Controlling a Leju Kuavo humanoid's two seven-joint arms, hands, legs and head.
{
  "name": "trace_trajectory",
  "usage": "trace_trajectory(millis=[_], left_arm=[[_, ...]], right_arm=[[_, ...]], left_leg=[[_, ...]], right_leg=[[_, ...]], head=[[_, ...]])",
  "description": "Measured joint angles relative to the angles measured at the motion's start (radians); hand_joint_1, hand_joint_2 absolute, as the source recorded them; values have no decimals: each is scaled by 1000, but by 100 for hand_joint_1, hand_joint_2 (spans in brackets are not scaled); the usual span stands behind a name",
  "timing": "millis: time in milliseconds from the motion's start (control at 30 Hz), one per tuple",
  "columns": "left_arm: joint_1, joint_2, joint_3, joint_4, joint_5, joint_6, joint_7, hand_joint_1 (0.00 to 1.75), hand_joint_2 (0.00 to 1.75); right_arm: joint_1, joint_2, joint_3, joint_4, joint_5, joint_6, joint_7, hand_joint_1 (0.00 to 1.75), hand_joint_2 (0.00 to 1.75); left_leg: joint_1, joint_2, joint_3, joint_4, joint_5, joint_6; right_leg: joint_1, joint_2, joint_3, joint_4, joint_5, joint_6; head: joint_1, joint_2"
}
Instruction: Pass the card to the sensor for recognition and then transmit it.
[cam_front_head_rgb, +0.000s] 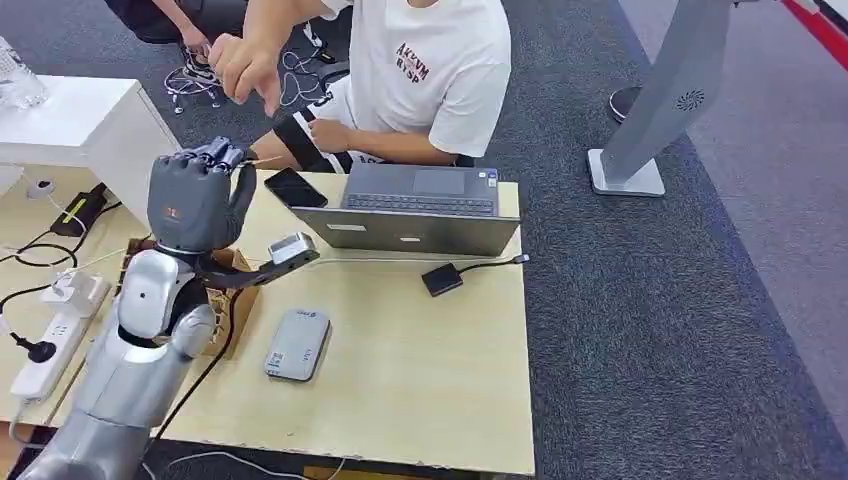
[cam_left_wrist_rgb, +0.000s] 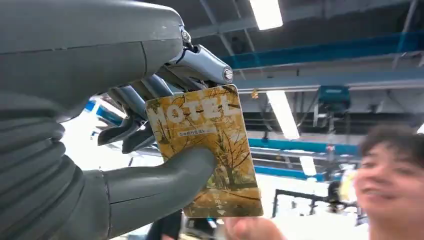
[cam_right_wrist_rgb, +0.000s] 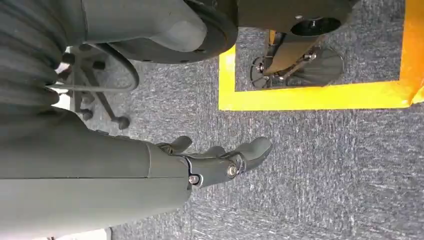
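Note:
My left hand (cam_front_head_rgb: 195, 200) is raised above the table's back left. It pinches a yellow-brown "HOTEL" card (cam_left_wrist_rgb: 210, 145) between its thumb (cam_left_wrist_rgb: 165, 185) and its fingers (cam_left_wrist_rgb: 150, 90). A seated person in a white shirt (cam_front_head_rgb: 430, 70) reaches a hand (cam_front_head_rgb: 245, 65) down toward it. In the left wrist view the person's fingertips (cam_left_wrist_rgb: 245, 229) are at the card's far edge. The grey card sensor (cam_front_head_rgb: 297, 344) lies flat on the wooden table (cam_front_head_rgb: 430, 380), below and to the right of my left hand. My right hand (cam_right_wrist_rgb: 220, 160) hangs over grey carpet, holding nothing, its fingers loosely apart.
An open laptop (cam_front_head_rgb: 420, 205) and a black phone (cam_front_head_rgb: 295, 187) sit at the table's back. A small black box on a cable (cam_front_head_rgb: 441, 279) lies mid-table. A cardboard box (cam_front_head_rgb: 228, 295) and a power strip (cam_front_head_rgb: 45, 355) are on the left. A grey stand (cam_front_head_rgb: 650, 110) rises at the right.

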Motion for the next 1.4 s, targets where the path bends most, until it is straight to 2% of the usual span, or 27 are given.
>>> trace_trajectory(millis=[100,200,367,467,500,533,767,867,1033,1167,1200,1233,1267,1400], left_arm=[[-114,4,0,134,-36,-21,21,175,175],[-181,7,0,235,-42,-18,22,175,175],[-222,6,0,335,-51,-16,24,175,175],[-231,5,0,362,-50,-15,30,175,175],[-235,5,0,370,-45,-14,31,56,175],[-237,5,0,376,-40,-13,31,0,175],[-234,0,0,401,-21,18,29,0,175],[-217,0,0,397,-3,40,9,0,175],[-103,5,0,289,24,90,-37,0,175],[-92,7,0,278,24,93,-38,0,175],[-62,10,0,239,22,107,-48,0,175],[128,38,0,53,-8,173,-84,0,175],[249,52,0,-50,-24,222,-103,0,175],[490,85,0,-258,-71,291,-123,0,175]], right_arm=[[-4,-2,10,0,1,9,8,0,175],[-5,-2,15,0,1,10,10,0,175],[-5,-2,18,0,2,10,20,0,175],[-5,-2,20,0,2,10,22,0,175],[-5,-2,21,0,2,8,21,0,175],[-5,-2,22,0,2,7,20,0,175],[-5,-2,25,0,2,-2,19,0,175],[-5,-1,25,0,2,-6,19,0,175],[-3,-1,25,0,-6,-6,15,0,175],[-3,-1,25,0,-6,-6,14,0,175],[-3,0,25,0,-8,-7,12,0,175],[2,4,24,0,-32,-18,2,0,175],[6,6,24,0,-42,-26,-1,0,175],[10,10,21,0,-59,-45,-9,0,175]], left_leg=[[0,0,0,0,2,0],[0,2,0,0,2,-1],[0,2,0,0,2,-1],[0,3,-1,0,2,-1],[0,3,-1,0,2,-1],[0,3,-1,0,2,-1],[0,2,-1,0,2,-1],[0,2,-1,0,2,-1],[0,3,-1,0,2,-1],[0,3,-1,0,2,-1],[0,3,-2,0,2,0],[-1,10,0,-1,-2,-1],[0,10,0,-1,-3,-1],[0,9,-2,-1,-3,0]], right_leg=[[0,0,0,0,2,0],[0,1,0,0,3,-1],[0,2,-1,0,3,-1],[0,2,-1,0,3,-1],[0,2,-1,0,3,-1],[0,2,-1,0,3,-1],[0,2,-1,0,3,-1],[0,2,-1,0,3,-1],[0,3,-2,0,3,-1],[0,3,-1,0,3,-1],[0,3,-1,1,3,-1],[0,10,-2,0,2,-1],[0,11,-3,0,1,-1],[0,9,-4,0,-1,0]], head=[[1,0],[0,0],[0,0],[0,0],[0,0],[0,0],[0,0],[0,0],[0,0],[0,0],[0,0],[-1,0],[0,0],[0,0]])
